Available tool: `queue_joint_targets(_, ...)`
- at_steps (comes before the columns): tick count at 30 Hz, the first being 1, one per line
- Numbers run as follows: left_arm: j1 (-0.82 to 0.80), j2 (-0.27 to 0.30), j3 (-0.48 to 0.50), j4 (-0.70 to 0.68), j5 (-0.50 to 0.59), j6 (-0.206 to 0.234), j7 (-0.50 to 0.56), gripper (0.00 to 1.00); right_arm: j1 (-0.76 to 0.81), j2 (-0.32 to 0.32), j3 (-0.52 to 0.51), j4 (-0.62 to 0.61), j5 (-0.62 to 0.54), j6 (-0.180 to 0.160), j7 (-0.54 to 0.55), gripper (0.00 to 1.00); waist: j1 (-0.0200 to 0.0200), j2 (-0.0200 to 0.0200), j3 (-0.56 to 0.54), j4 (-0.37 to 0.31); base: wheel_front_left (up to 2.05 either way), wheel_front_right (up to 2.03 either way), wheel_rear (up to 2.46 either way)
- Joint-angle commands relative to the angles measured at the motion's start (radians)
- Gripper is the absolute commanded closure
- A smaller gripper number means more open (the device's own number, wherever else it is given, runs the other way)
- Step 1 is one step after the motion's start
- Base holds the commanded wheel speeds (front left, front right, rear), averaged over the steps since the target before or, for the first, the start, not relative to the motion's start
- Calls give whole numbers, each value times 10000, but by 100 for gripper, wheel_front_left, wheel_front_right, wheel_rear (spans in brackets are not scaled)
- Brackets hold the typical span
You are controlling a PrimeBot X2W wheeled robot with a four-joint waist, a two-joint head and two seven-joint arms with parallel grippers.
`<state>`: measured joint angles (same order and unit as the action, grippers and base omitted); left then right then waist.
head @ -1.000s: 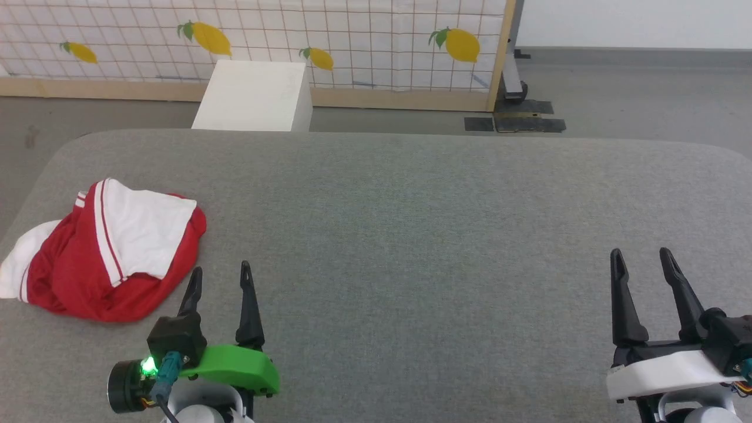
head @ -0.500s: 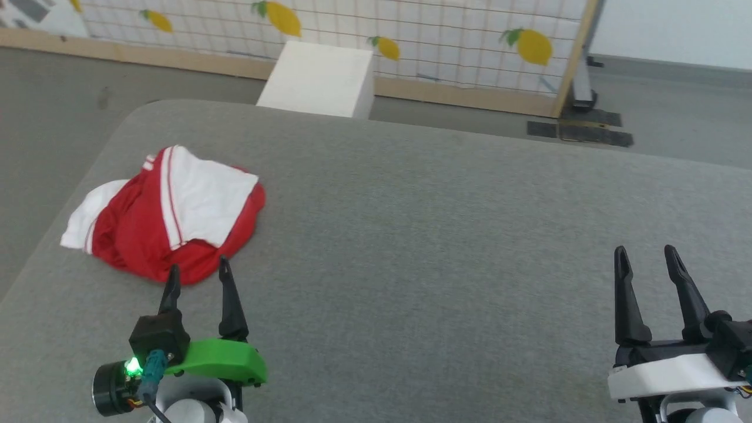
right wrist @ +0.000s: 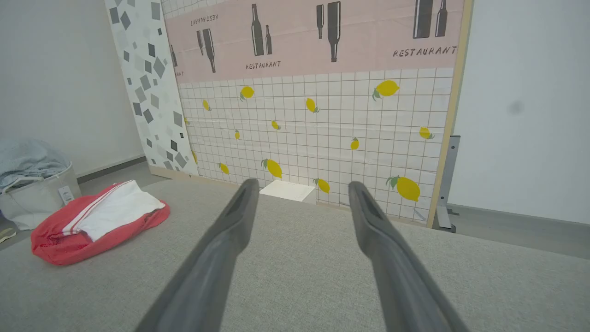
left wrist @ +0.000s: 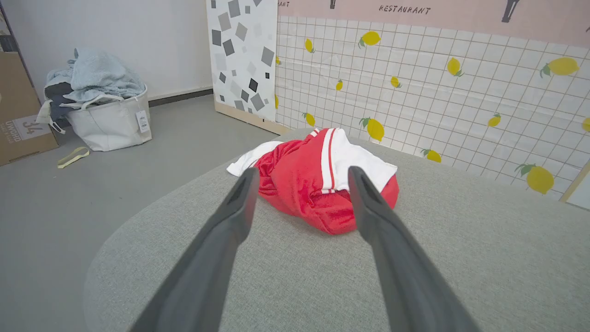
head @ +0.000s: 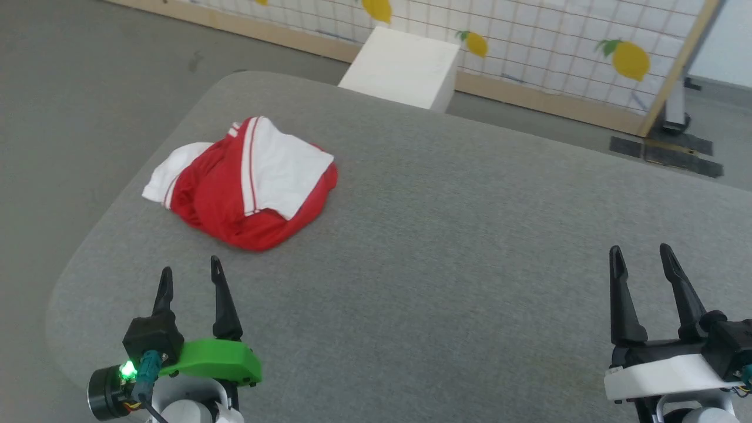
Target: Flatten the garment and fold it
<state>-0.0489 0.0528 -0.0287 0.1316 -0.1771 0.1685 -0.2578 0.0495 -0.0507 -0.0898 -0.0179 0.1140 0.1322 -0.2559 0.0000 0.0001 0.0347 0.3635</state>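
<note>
Garment [head: 247, 188] untouched: left end effector [head: 190, 265], fingers spread and empty, points at the crumpled red-and-white heap lying far left on the grey counter [head: 440, 235]. The right end effector [head: 640, 248], also spread, sits well apart. Soft, light cloth, probably best pinched at the white sleeve [head: 282, 170]. Lemon-print screen [head: 558, 59] and basket [left wrist: 108, 122] beyond.

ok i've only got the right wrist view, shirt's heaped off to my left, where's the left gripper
observer: the left gripper is open, short of the garment, fingers pointed at it, not touching.
operator: any other sleeve showing
observer: in the head view a second white piece with a red stripe pokes out at the heap's left end.
operator: floor on that side
observer: a cardboard box stands beside the laundry basket.
</note>
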Motion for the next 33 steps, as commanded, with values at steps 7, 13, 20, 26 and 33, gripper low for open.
queue_joint_targets(7,-86,-26,82,-12,-113,-4,-40,0,-33,5,62,-25,-113,-15,-59,0,0,-1,77,679,0,0,0)
queue_joint_targets(13,-88,-26,140,-24,-172,-9,-40,0,-65,5,128,11,-134,-15,-59,0,0,-1,87,639,0,0,0)
queue_joint_targets(20,-995,117,611,246,77,-557,-40,0,-145,5,109,-57,-229,-15,-59,0,0,-1,301,456,0,0,0)
queue_joint_targets(26,-3289,1012,1029,1601,123,-1296,-19,0,-437,5,131,-154,-445,-15,-59,0,0,-1,816,157,0,0,0)
queue_joint_targets(33,-7001,2422,875,4482,-443,-2552,2225,0,-1034,5,-19,-393,-821,-15,-59,0,0,-1,2160,-552,0,0,0)
